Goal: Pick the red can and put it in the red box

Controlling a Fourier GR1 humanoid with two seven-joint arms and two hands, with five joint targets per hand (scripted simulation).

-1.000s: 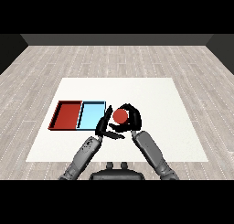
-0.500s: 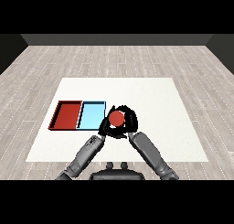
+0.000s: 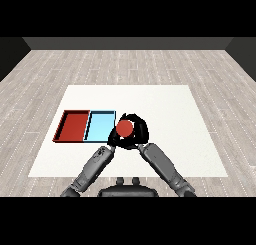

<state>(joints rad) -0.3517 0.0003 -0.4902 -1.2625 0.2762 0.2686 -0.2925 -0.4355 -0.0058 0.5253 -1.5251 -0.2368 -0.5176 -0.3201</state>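
Head view first: our right hand (image 3: 136, 134) curls round the round-topped red can (image 3: 124, 128), held just right of the light blue tray (image 3: 100, 125). We see the flat red tray (image 3: 73, 125) beyond it, leftward. Our left hand (image 3: 113, 139) sits beside the can, and we cannot tell its fingers.

Two grey forearms — rounded, tapering segments with a dull metallic sheen (darker bands at the joints) — end in black hands: the left hand (image 3: 114, 137) and right hand (image 3: 140, 130), both glossy black throughout.
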